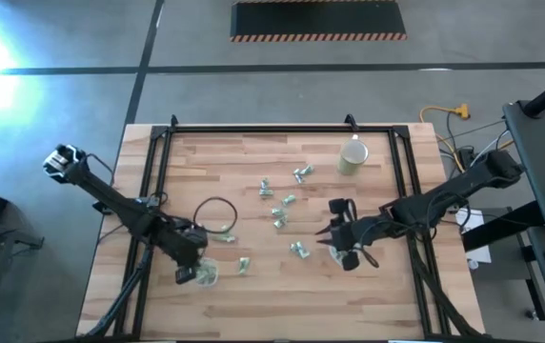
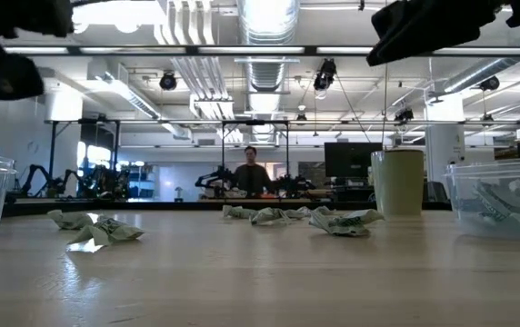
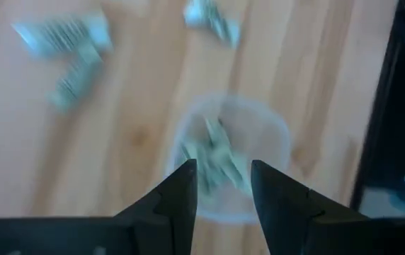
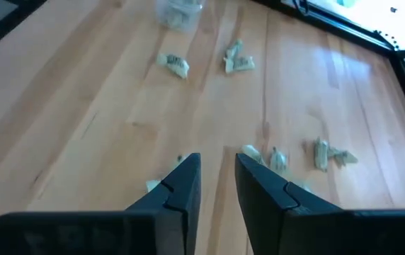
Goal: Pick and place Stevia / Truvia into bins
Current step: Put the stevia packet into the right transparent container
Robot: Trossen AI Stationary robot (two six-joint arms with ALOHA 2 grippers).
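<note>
Several crumpled green-and-white Stevia sachets (image 1: 280, 211) lie scattered on the middle of the wooden table and show in the low view (image 2: 105, 227). One clear tub (image 1: 206, 274) stands near the table's near edge, with sachets inside (image 3: 217, 152). My left gripper (image 3: 224, 170) hovers just above it, open and holding nothing. The second clear tub (image 2: 505, 195), also holding sachets, stands to the right, mostly hidden under the right arm in the high view. My right gripper (image 4: 217, 164) hangs above the table near more sachets (image 4: 277, 157), its fingers a little apart and empty.
An opaque beige cup (image 1: 353, 157) stands toward the far right of the table. A dark cable loop (image 1: 215, 211) lies beside the left arm. A black metal frame (image 1: 158, 171) borders the tabletop. A person (image 2: 251, 173) stands far off in the room.
</note>
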